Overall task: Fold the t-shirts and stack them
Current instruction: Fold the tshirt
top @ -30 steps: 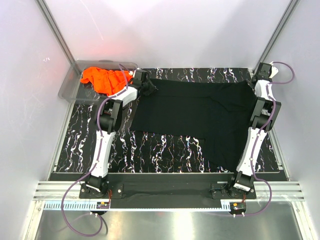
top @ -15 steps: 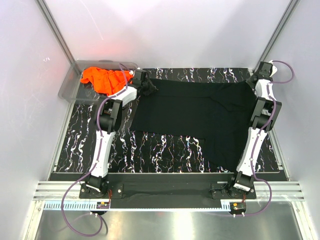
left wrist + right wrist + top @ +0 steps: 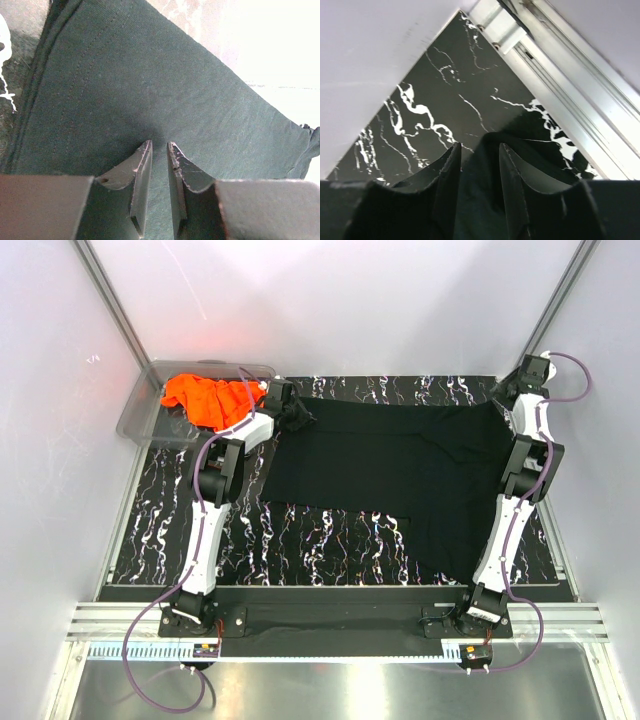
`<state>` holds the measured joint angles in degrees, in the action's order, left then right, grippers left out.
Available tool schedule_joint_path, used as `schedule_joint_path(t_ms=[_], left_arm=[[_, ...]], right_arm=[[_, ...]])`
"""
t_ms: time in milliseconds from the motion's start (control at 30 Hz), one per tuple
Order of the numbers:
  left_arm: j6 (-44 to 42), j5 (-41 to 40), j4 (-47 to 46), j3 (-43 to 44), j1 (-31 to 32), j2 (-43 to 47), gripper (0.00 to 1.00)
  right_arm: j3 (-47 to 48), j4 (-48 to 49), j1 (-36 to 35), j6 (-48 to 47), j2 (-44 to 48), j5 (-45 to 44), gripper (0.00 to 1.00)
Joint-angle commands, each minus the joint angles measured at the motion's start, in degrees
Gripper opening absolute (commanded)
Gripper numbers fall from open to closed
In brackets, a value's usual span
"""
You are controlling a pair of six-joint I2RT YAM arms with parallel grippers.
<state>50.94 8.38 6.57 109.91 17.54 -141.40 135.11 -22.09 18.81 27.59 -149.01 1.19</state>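
On the far half of the table [image 3: 300, 540], the top view shows you the black t-shirt [image 3: 400, 465] spread out, its long axis running left to right. The left gripper [image 3: 293, 415] sits on its far-left corner and the right gripper [image 3: 510, 398] on its far-right corner, so each arm has the end nearer to it. The near edge is uneven, with one flap reaching toward the right arm's base. The orange t-shirt [image 3: 205, 400] lies crumpled in the clear bin [image 3: 137, 412], just beyond the left gripper. You cannot read the jaws from up here.

In the left wrist view, the jaws are a little apart over smooth dark cloth. Fabric fills most of the frame; the far side is washed out by glare.

In the right wrist view, the jaws stand a little apart with bunched black cloth filling the gap, so I judge it gripped. Beyond is bare table up to the corner rail [image 3: 555, 65]. The cloth's edge blends into the dark tabletop and is hard to trace.
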Motion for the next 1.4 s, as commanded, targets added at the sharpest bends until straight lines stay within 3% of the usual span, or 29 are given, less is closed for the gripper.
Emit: schedule_joint_path(t_ms=[0,500,733,833,867,967,1233,1367], left_arm=[[0.0,0.7,-0.3,1.5,0.0,-0.6,0.25],[2.1,0.8,-0.9,0.4,0.0,-0.4,0.24],[3.0,0.8,-1.0,-0.3,0.0,-0.4,0.24],[4.4,0.8,-0.8,-1.3,-0.3,-0.3,0.24],[5.0,0.6,-0.5,-1.8,-0.3,-0.3,0.24],[6.7,0.7,-0.1,-2.2,-0.5,-0.6,0.24],[6.9,0.6,0.9,-0.8,-0.7,-1.5,0.23],[5.7,0.8,1.6,1.3,-0.7,-2.2,0.23]], right_arm=[[2.6,1.6,-0.5,2.1,-0.6,1.3,0.43],[0.5,1.6,-0.4,3.2,-2.0,2.4,0.40],[2.4,1.6,-0.6,4.7,-4.4,2.9,0.31],[2.8,1.7,-0.5,5.0,-4.4,0.9,0.22],[2.8,1.7,-0.5,5.0,-4.4,0.3,0.12],[1.8,1.7,-0.4,4.1,-3.0,-4.3,0.00],[-5.9,7.8,-0.5,-0.4,2.9,-16.7,0.00],[-3.8,7.6,-0.5,-1.9,1.7,-15.3,0.00]])
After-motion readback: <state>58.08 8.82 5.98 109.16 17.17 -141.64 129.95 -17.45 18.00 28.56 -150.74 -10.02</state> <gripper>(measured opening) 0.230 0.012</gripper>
